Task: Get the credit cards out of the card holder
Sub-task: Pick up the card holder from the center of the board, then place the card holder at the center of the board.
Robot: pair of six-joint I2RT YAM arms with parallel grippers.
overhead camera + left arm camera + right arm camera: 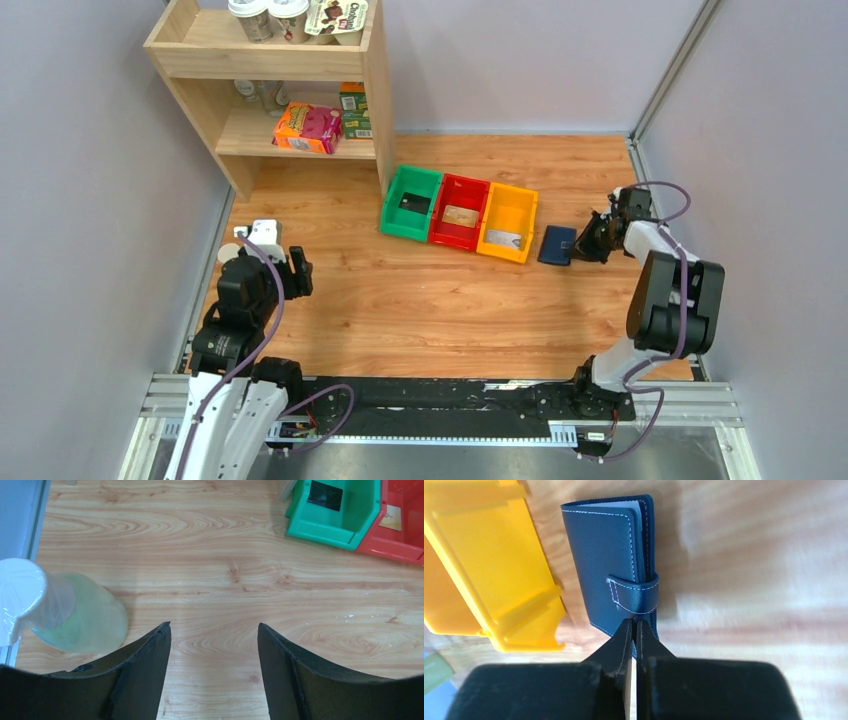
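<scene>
Right pincer is closed, its black fingers pressed together with only a hairline slit between them. The tips touch the strap tab of the holder; whether they actually pinch the tab I cannot tell. The holder lies flat and folded shut on the counter, navy with pale stitching, just beside the yellow bin on its right. That bin ends a row of three touching bins: a grey card lies in it, a tan card in the red bin and a black card in the green bin. Well apart, at the counter's left side, the left pincer hangs over bare wood with its jaws wide apart. A pale green bottle stands near it. A wooden shelf stands at the far left corner.
</scene>
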